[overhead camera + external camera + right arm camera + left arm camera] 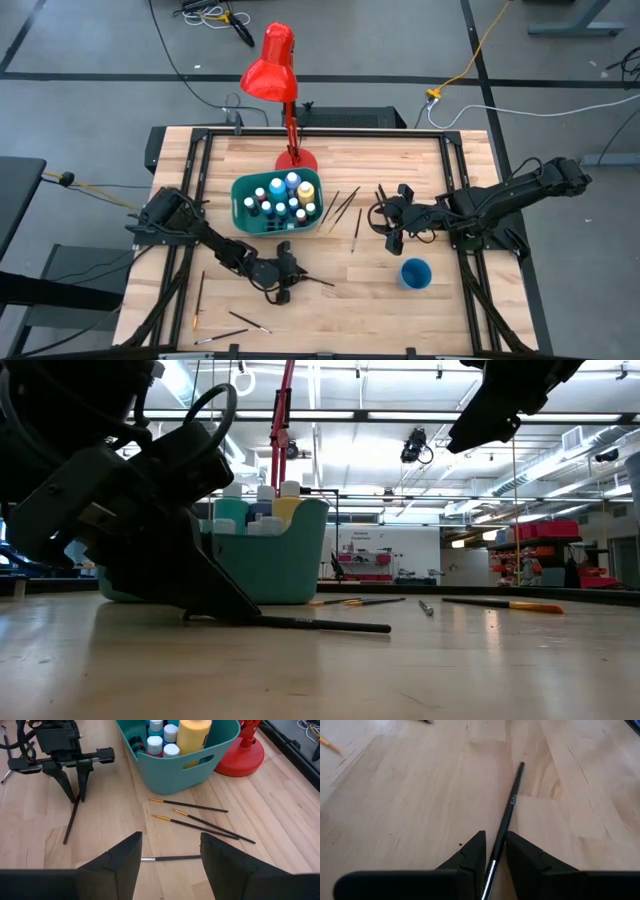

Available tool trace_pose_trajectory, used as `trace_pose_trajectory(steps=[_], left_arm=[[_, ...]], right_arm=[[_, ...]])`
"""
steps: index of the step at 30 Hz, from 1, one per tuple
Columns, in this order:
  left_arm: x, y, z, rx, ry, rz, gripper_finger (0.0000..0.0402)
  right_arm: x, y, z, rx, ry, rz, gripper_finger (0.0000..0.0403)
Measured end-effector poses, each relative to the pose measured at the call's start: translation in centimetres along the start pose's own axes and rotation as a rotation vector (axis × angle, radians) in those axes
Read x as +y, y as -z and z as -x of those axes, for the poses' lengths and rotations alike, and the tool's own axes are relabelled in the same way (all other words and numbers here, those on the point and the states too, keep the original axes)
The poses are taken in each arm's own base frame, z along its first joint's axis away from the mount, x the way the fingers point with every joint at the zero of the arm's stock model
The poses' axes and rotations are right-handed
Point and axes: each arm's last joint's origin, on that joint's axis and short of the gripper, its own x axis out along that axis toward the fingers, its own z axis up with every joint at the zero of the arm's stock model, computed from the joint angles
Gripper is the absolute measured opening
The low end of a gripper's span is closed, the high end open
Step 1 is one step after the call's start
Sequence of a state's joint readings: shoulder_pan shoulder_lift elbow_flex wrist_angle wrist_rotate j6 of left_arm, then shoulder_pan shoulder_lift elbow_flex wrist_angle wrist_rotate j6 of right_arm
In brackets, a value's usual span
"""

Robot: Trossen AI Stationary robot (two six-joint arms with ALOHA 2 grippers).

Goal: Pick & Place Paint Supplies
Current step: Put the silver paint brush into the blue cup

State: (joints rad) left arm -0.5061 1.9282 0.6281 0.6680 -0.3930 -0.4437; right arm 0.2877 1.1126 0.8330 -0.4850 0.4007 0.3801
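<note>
While the left gripper [493, 851] sits low on the table [470, 320] in front of the teal bin [243, 215], its fingers bracket a dark paintbrush [507, 820] lying flat on the wood; the gap looks nearly closed on the handle, though actual contact cannot be confirmed. Paint bottles [283, 196] stand inside the bin, white caps up. Three more brushes [200, 817] lie on the table just beside the bin, and a fourth brush [170, 858] lies well below the right gripper's [170, 855] spread, empty fingers. Right gripper hovers above the table, near the blue cup [415, 273]. Other loose brushes [235, 325] lie at the near-left edge.
</note>
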Motion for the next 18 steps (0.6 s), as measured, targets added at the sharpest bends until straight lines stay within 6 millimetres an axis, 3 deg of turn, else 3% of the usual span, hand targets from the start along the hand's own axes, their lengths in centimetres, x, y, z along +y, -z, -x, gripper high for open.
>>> trace_pose_trajectory(steps=[6,12,18], left_arm=[[0.0,0.1,0.0,0.017,0.025,0.0,0.0016],[-0.3,-0.4,-0.2,-0.01,0.05,0.026,0.002],[-0.9,-1.9,-0.6,-0.061,0.044,-0.068,0.0016]], right_arm=[[0.0,-0.1,0.0,-0.012,-0.003,-0.005,0.0206],[0.6,-0.6,-0.8,-0.051,-0.035,0.029,0.0206],[2.5,-1.0,-3.7,-0.072,-0.161,0.074,0.0206]])
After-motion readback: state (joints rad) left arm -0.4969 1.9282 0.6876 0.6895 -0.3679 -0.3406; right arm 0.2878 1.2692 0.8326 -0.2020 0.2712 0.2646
